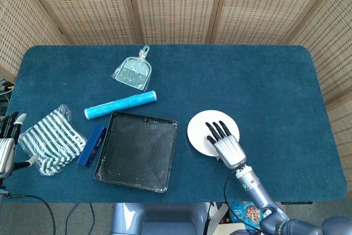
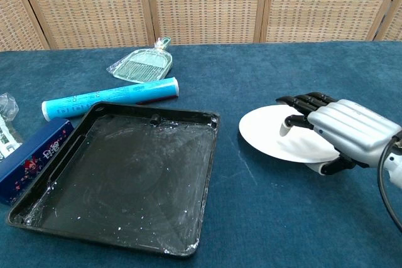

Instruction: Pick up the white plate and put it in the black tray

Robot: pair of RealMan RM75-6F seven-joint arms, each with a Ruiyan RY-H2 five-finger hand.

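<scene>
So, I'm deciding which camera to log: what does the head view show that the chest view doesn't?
Only the head view shows the left hand at the table's edge, the whole striped bag and the full table. Only the chest view shows the right hand's thumb tucked under the plate's raised near edge. Both show the right hand gripping the white plate, the black tray, the blue tube, the blue box and the pale green dustpan.

My right hand [image 2: 342, 131] has a ribbed silver shell over its back, black fingers [image 2: 300, 100] and a white-tipped thumb. A black cable loops beside its grey wrist, where I spot a small green light. My left hand [image 1: 7, 142] shows silver, black and white-tipped too.
</scene>
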